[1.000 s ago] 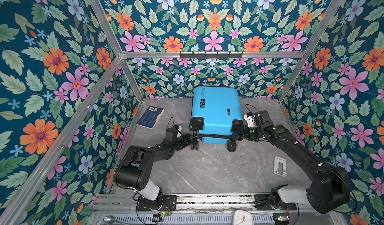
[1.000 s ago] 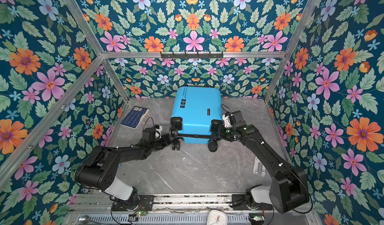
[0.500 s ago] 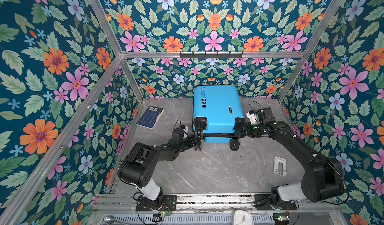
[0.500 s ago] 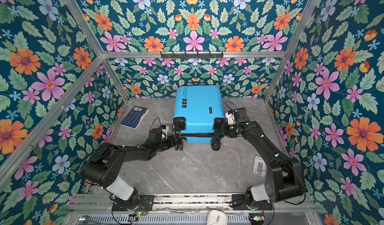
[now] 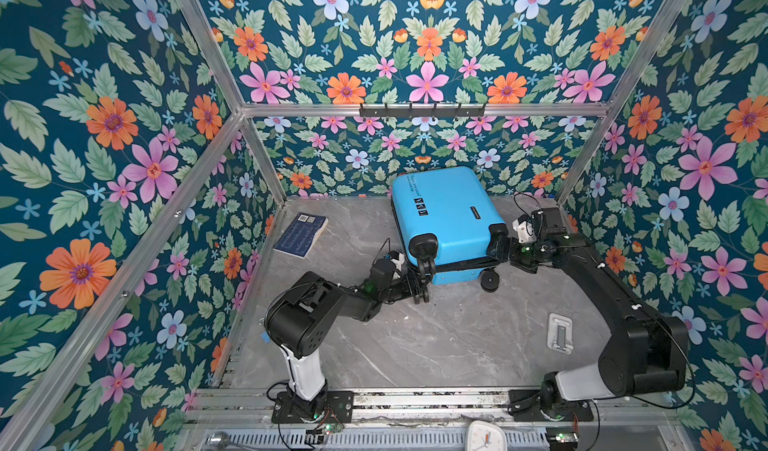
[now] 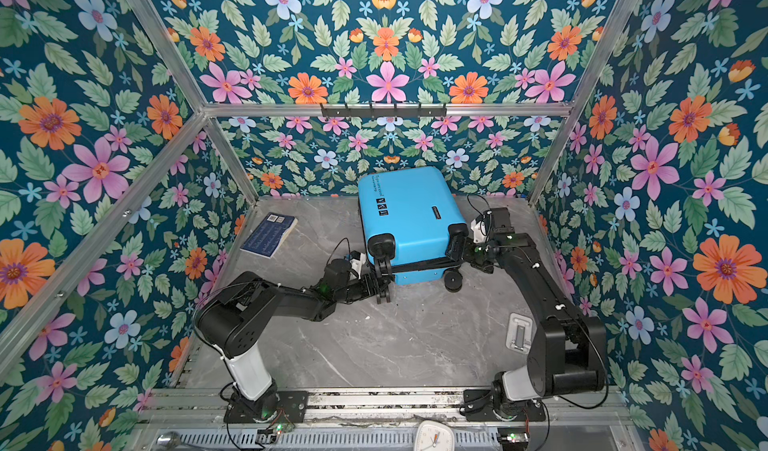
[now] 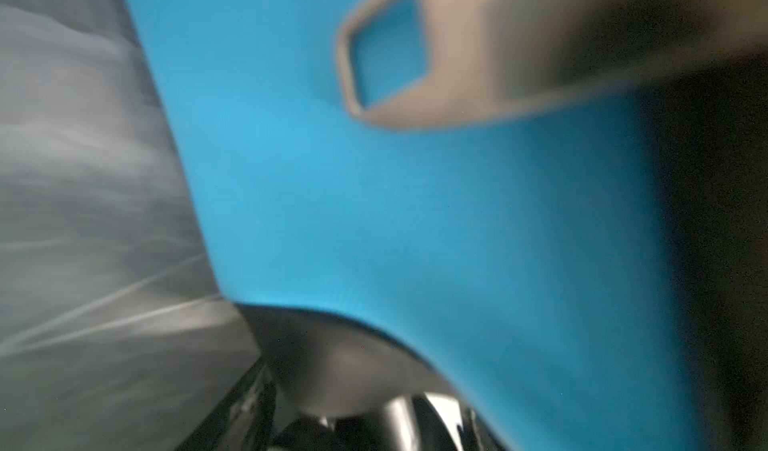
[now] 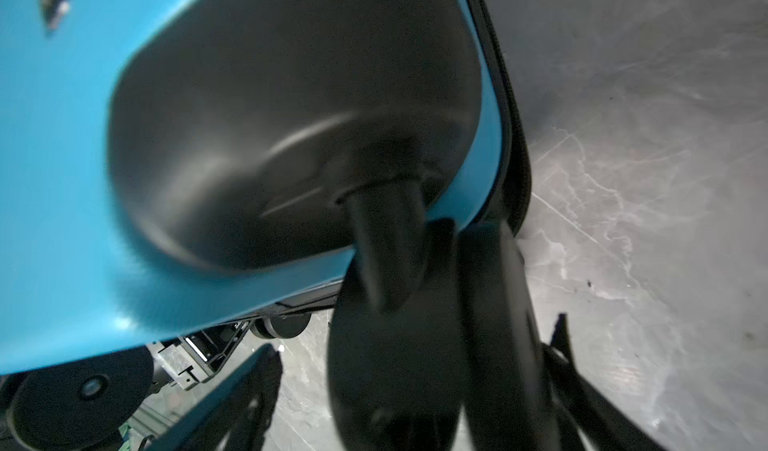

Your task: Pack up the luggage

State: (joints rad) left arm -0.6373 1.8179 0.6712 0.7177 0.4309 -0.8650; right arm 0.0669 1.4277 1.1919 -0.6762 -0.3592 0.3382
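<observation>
Top views both place the luggage point(image 5: 444, 216), a bright-blue hard-shell case, at the back of the grey marbled worktop point(image 5: 415, 345). It lies with its printed broad face up, its far end close to the flowered rear wall point(image 5: 374, 153) and its wheel end turned to the front, and the two shells sit together along a black seam. The left claw point(image 5: 419, 289) is at the near left corner of the case, right by the black spinner wheel point(image 5: 428, 264) there. Whether it is parted or clamped on anything I cannot tell: the left wrist view is blurred and shows the two dark fingers only at its bottom edge, below a dark wheel housing point(image 7: 340, 370). The right claw point(image 5: 497, 250) is at the upper right wheel. In the right wrist view its two dark fingers point(image 8: 232, 386) stand spread on either side of that wheel point(image 8: 415, 345), with bare worktop showing between one finger and the wheel, so this claw is open and grips nothing. A lower right wheel point(image 5: 490, 280) rests on the worktop just below. Near the left wall lies a flat dark-blue item point(image 5: 301, 235) with white print, well apart from the case; book or folded cloth, I cannot tell. A small pale-grey fitting point(image 5: 559, 332) lies beside the right arm.
</observation>
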